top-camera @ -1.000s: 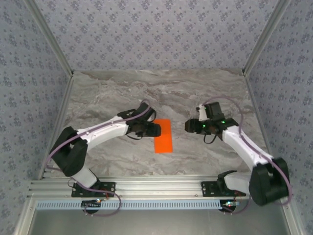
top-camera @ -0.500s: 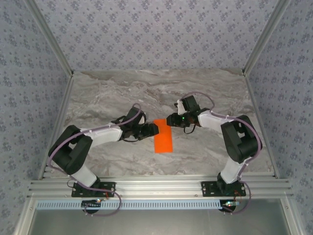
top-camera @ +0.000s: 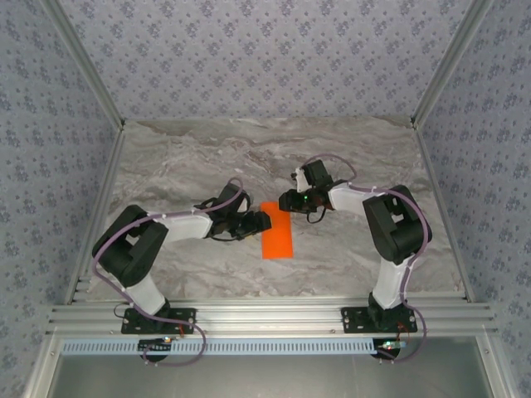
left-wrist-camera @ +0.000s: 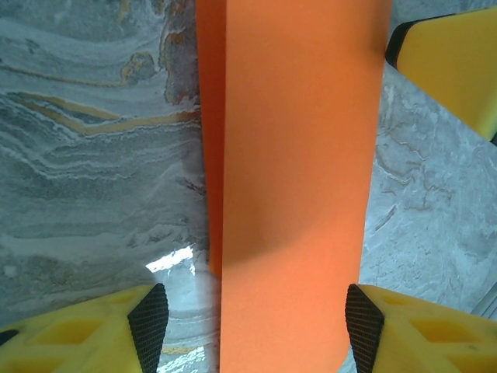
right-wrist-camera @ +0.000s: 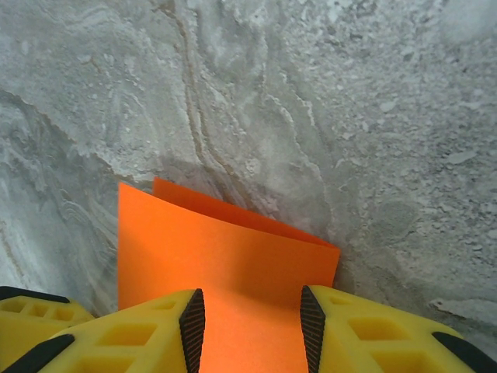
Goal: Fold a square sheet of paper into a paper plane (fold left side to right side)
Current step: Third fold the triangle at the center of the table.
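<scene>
Top view, paper: the folded orange paper (top-camera: 277, 233) is lying as a narrow upright strip at the frame's centre, on the grey tabletop (top-camera: 207, 149).
Top view, left fingers: the left fingers (top-camera: 264, 221) are pointing in from the left and meeting the strip's left edge.
Top view, right fingers: the right fingers (top-camera: 287, 201) are sitting at the strip's upper right corner.
Left wrist, paper: the paper (left-wrist-camera: 295, 179) is running top to bottom through the middle, with a lower layer peeking out along its left edge.
Left wrist, fingers: the left fingers (left-wrist-camera: 147, 320) are standing wide apart at the bottom corners, straddling the strip and gripping nothing. One of the right fingers (left-wrist-camera: 446, 62) is showing at upper right.
Right wrist, paper: the paper (right-wrist-camera: 233, 256) is lying at lower centre, its two layers sitting slightly offset at the far edge.
Right wrist, fingers: the right fingers (right-wrist-camera: 192, 326) are standing partly apart with the paper lying between them, not clamping it.
</scene>
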### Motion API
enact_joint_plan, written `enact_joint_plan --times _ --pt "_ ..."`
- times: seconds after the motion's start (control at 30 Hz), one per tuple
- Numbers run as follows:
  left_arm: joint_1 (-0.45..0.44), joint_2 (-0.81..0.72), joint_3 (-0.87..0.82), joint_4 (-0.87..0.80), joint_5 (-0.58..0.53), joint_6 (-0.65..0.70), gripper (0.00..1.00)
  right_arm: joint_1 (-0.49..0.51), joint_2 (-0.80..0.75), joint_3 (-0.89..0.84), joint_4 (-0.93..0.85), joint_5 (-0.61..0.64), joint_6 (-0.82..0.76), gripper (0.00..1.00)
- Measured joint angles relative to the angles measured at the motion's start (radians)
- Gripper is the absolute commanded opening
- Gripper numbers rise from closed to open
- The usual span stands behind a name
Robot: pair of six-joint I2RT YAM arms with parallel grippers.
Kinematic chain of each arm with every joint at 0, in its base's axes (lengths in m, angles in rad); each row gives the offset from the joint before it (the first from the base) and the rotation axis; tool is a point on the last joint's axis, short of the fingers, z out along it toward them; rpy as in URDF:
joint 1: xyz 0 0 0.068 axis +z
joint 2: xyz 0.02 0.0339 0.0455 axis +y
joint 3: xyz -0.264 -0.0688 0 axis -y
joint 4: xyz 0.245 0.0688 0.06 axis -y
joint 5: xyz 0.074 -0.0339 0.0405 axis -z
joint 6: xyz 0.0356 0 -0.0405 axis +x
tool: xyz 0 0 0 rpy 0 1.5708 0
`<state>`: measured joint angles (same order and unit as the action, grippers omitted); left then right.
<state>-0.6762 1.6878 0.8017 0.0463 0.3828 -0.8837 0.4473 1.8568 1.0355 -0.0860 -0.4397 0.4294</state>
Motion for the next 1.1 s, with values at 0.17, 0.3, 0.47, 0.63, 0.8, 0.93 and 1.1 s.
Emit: enact_joint_plan --times 0.17,0.3,0.47,0.63,0.8,0.93,1.1 --pt "-0.001 0.009 0.006 0.002 0.004 0.0 0.62 0.003 0.007 0.0 0.0 0.013 -0.004 0.42" --pt "-0.001 0.02 0.021 -0.016 0.006 -0.001 0.59 0.005 0.008 0.0 0.0 0.016 -0.008 0.41" --pt "-0.005 0.031 0.035 -0.024 0.006 -0.001 0.56 0.005 0.008 0.0 0.0 0.016 -0.011 0.42" --pt "-0.034 0.043 0.04 -0.005 0.026 -0.005 0.53 0.005 0.008 0.0 -0.002 0.017 -0.012 0.41" --pt "-0.047 0.043 0.041 0.005 0.041 -0.012 0.49 0.005 0.008 0.0 -0.003 0.017 -0.012 0.41" --pt "-0.046 0.042 0.041 0.003 0.04 -0.016 0.44 0.005 0.008 0.0 -0.003 0.017 -0.019 0.41" --pt "-0.046 0.036 0.041 0.002 0.039 -0.027 0.32 0.005 0.008 0.0 -0.003 0.018 -0.019 0.42"
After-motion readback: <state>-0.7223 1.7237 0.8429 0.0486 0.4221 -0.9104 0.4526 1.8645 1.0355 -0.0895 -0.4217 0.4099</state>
